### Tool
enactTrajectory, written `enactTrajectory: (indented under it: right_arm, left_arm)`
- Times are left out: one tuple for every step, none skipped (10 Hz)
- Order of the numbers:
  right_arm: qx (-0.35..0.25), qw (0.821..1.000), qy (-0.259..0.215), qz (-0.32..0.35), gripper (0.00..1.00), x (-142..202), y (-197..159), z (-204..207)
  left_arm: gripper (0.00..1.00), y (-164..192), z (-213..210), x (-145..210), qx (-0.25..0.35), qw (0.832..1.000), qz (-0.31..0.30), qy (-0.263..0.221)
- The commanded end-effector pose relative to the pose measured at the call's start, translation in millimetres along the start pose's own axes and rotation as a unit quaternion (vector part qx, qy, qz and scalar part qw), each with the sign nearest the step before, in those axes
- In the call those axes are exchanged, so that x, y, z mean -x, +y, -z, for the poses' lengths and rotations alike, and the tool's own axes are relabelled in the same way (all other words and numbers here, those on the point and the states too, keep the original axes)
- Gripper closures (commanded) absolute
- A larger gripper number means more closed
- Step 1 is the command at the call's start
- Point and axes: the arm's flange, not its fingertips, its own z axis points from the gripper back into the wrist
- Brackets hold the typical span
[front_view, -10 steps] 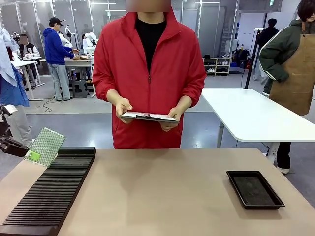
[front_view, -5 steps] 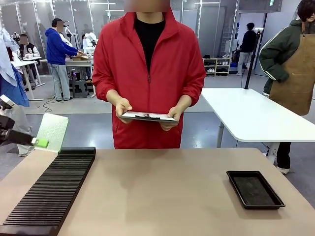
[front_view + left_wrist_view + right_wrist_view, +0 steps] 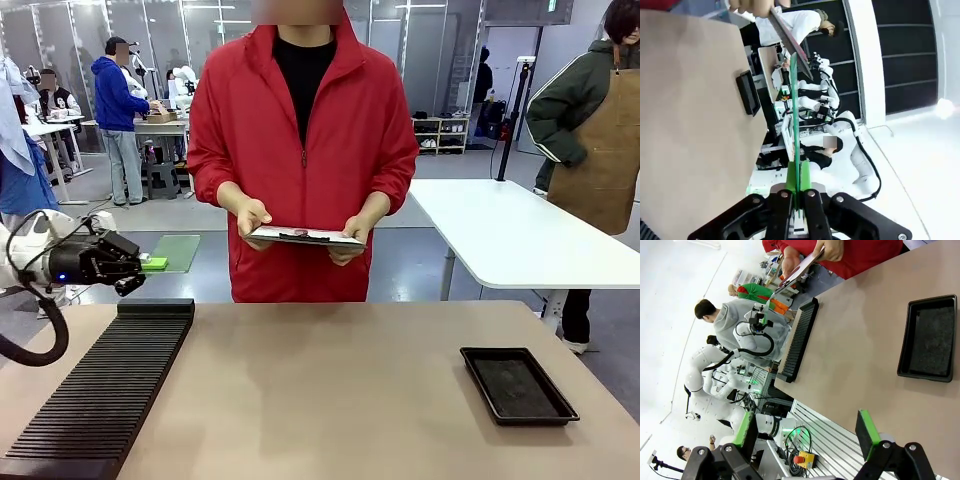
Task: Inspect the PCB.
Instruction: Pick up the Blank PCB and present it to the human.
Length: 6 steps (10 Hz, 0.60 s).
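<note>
Green PCB (image 3: pixel 180 253), one, clamped in left jaws; right jaws apart, empty; one black tray (image 3: pixel 518 385).

No text, number or brand can be read in any view. A small green sign (image 3: pixel 551 5) at the top right of the front view is too small to make out. The clipboard (image 3: pixel 303 237) at the centre is seen almost edge-on, so its face cannot be read. The circuit board (image 3: pixel 178 252) at the left is too small and pale to show any legible marking.
</note>
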Motion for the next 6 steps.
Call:
enactTrajectory:
  right_arm:
    - [-0.007,1.000,-0.004,-0.011,0.00,-1.7,1.0,-0.8]
    - [-0.007,1.000,-0.004,-0.011,0.00,-1.7,1.0,-0.8]
    - [-0.007,1.000,-0.004,-0.011,0.00,-1.7,1.0,-0.8]
    - [-0.007,1.000,-0.004,-0.011,0.00,-1.7,1.0,-0.8]
    - [-0.007,1.000,-0.004,-0.011,0.00,-1.7,1.0,-0.8]
    - [-0.007,1.000,-0.004,-0.011,0.00,-1.7,1.0,-0.8]
  left_arm:
    - [0.97,-6.4,1.6,-15.0,-0.024,0.999,-0.030,-0.007]
    - [0.97,-2.6,5.1,-17.8,-0.026,0.999,-0.039,-0.003]
    - [0.97,0.1,8.1,-18.4,-0.020,0.999,-0.043,0.005]
    - [0.97,0.2,9.6,-17.8,-0.011,0.999,-0.034,0.008]
    - [0.97,-0.9,7.0,-10.9,-0.016,0.999,-0.036,-0.002]
    - [0.97,-0.9,7.0,-10.9,-0.016,0.999,-0.036,-0.002]
